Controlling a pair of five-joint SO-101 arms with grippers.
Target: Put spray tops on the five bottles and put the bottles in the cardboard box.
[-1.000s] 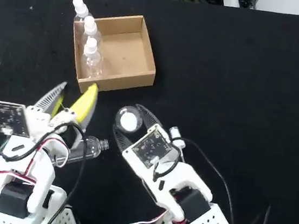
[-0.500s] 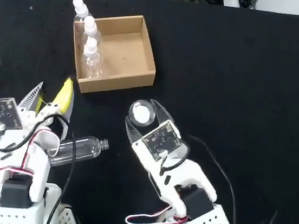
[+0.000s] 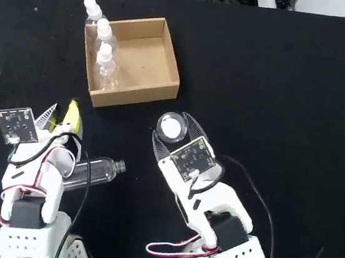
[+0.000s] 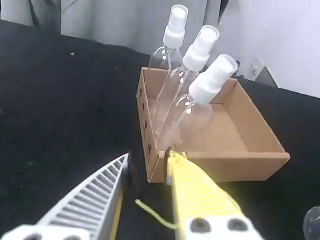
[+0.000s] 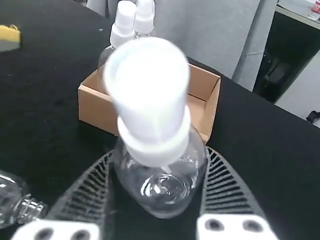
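1. Conceivably, the capped spray bottle [image 5: 150,105] could knock the three capped bottles [image 3: 103,48] crowding one wall of the cardboard box [image 3: 167,72] if lowered carelessly.
2. Right gripper [image 3: 174,124]: jaws clenched round that bottle's body, just short of the box.
3. Left gripper [image 3: 62,112]: jaws slightly parted, empty; an uncapped bottle [image 3: 95,171] lies on the bench [image 3: 278,85] beside it.

A black table [image 3: 291,87] carries a box [image 3: 144,59] at upper left. A capless bottle [image 3: 101,169] lies at lower left.
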